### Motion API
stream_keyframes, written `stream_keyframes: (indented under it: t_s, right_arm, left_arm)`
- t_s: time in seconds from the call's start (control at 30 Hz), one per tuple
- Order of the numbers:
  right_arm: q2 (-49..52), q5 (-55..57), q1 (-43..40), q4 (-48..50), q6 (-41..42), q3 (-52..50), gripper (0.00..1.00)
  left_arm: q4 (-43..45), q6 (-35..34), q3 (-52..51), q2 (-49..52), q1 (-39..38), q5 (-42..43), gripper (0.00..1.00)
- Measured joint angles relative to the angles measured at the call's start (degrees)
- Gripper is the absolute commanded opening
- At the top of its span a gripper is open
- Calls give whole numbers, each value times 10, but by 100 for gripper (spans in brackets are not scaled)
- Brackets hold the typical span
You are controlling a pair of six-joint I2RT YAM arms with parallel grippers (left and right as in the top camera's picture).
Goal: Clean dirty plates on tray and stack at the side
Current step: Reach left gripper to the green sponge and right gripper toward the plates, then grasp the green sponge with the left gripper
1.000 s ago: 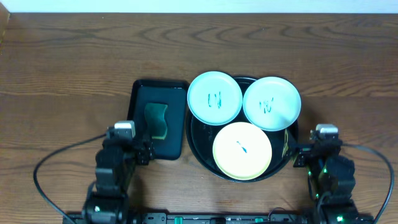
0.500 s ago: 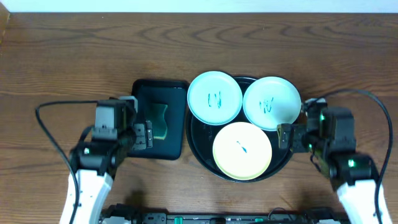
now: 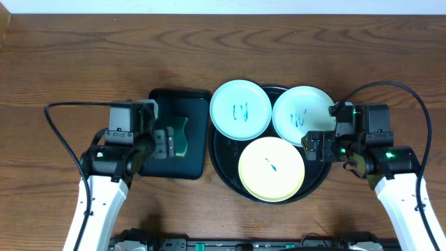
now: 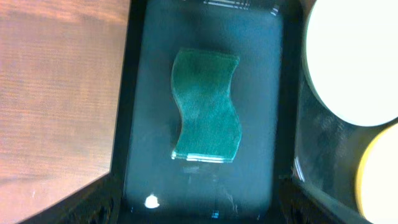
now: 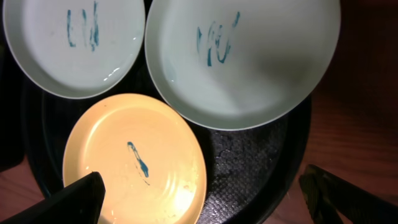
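Now that both arms have swung up from the frame's bottom, the left gripper [image 3: 166, 143] hangs wide open over the sponge [image 4: 205, 106]. The right gripper [image 3: 312, 147] is wide open at the tray [image 3: 224, 155]'s right rim. All three plates [image 3: 271, 169] lie there unwiped.

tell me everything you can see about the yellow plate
The yellow plate is small, round and shallow with a raised rim, pale and glossy. One short blue-green mark sits near its middle. It lies flat on the black tray, on the side nearest the robot, just in front of the two mint plates; whether their rims touch is unclear.
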Motion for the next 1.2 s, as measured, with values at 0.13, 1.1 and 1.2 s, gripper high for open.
stream_keyframes:
  t_s: [0.13,1.1,1.2]
  right_arm:
    - [0,-3,0,0,0,0,99]
    - [0,-7,0,10,0,0,98]
    - [0,-7,0,10,0,0,98]
  left_arm:
    - [58,0,0,3,0,4,82]
    - [144,-4,0,288,-26,21,52]
    - [144,-4,0,289,-26,15,52]
